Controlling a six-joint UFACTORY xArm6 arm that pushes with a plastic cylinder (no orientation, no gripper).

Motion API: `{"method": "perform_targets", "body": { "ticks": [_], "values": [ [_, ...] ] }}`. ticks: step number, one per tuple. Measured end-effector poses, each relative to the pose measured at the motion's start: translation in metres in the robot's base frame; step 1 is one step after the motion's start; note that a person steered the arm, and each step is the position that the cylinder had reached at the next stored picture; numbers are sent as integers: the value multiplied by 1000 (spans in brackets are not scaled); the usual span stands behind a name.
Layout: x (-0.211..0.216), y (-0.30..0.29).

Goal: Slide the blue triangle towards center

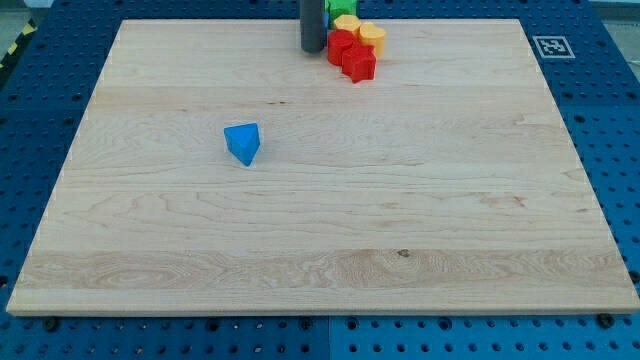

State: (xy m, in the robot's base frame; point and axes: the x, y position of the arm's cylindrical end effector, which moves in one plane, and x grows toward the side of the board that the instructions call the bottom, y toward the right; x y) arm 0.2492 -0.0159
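The blue triangle (243,143) lies on the wooden board (320,230), left of the board's middle. My tip (313,48) stands at the view's top, near the board's top edge, far above and to the right of the blue triangle. It is just left of a cluster of blocks and close to a red block (339,46); I cannot tell if it touches.
The cluster at the top holds two red blocks, the second one (359,63) lower right, two yellow blocks (372,38), (346,23), a green block, and a blue block partly hidden behind the rod. A fiducial tag (552,46) sits at the top right corner.
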Motion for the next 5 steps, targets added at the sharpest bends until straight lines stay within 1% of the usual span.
{"method": "perform_targets", "body": {
  "ticks": [1, 2, 3, 4, 5],
  "values": [
    [-4, 1],
    [18, -28],
    [68, -55],
    [86, -122],
    [132, -180]
  ]
}}
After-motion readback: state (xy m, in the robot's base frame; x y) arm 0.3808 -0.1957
